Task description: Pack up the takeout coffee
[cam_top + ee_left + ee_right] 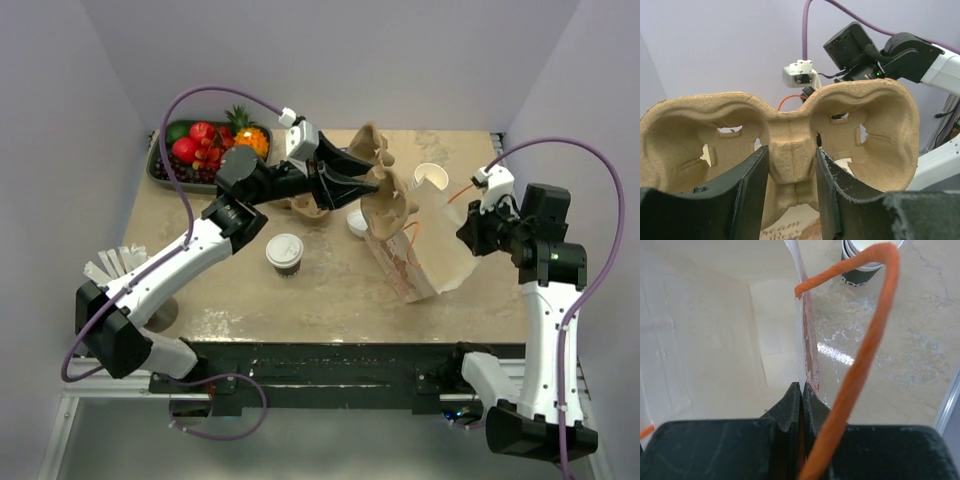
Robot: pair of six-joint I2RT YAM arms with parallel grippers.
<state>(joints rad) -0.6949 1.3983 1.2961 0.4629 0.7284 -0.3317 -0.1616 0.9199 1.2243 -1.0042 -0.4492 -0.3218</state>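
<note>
**Carrier (388, 208) aloft, bag (445, 240) clamped, coffee (284, 252) on table (330, 290)**

Pinches the carrier's middle ridge with the left gripper (791, 152), jaws part-way apart and pressed flat against either side of that ridge. Holds the carrier clear of the table, tipped on edge, both wells bare, right at the bag's far left corner. Clamps the right gripper (801, 390) on the bag's wall, fingers together with the paper's edge between them. Shows the bag open, pale inside, its orange handle (865, 340) looping up just right of those fingers.

Leaves the coffee upright and lidded near the middle of the table, left of the bag, nearer than the carrier, well apart from both grippers. Leaves a small round white thing (357, 222), lid or cup unclear, between coffee and bag, under the raised carrier. Places lidless cups (430, 176) just beyond the bag's far side. Places a fruit tray (160, 165) at the far left corner.
</note>
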